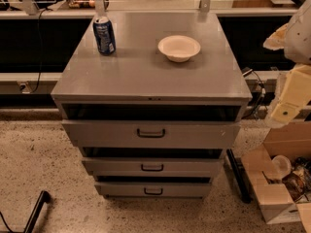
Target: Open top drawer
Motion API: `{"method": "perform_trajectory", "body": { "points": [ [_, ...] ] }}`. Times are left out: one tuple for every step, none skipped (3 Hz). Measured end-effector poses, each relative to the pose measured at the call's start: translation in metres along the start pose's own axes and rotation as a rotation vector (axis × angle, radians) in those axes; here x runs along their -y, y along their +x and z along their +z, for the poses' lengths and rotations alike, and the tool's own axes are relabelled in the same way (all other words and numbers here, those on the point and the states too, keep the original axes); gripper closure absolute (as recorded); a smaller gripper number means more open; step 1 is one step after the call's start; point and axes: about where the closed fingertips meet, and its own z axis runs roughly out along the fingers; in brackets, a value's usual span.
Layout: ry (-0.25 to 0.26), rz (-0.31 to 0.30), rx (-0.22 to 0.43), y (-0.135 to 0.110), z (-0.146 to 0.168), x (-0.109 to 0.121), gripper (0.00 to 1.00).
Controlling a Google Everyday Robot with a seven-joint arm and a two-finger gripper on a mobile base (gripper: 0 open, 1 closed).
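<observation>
The grey metal cabinet (pixel 146 76) stands in the middle of the camera view with three drawers stacked in its front. The top drawer (pixel 97 134) is the widest and tallest, and has a small dark bar handle (pixel 151 133) at its centre. A dark gap runs between its front and the cabinet top. The two narrower drawers (pixel 116 167) sit below it with like handles. My gripper (pixel 284 111) is cream-coloured and hangs at the far right edge, to the right of the cabinet and higher than the top drawer. It is well clear of the handle and holds nothing that I can see.
A blue can (pixel 104 35) and a white bowl (pixel 179 47) stand on the cabinet top. An open cardboard box (pixel 272 188) with clutter sits on the floor at the right, beside a black bar (pixel 238 176). A black leg (pixel 36 210) shows bottom left. A counter runs behind.
</observation>
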Motion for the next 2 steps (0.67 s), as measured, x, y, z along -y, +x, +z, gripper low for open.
{"method": "perform_trajectory", "body": {
  "points": [
    [0.0, 0.0, 0.0, 0.0, 0.0, 0.0, 0.0],
    [0.001, 0.003, 0.03, -0.009, 0.02, -0.006, 0.0]
  ]
}}
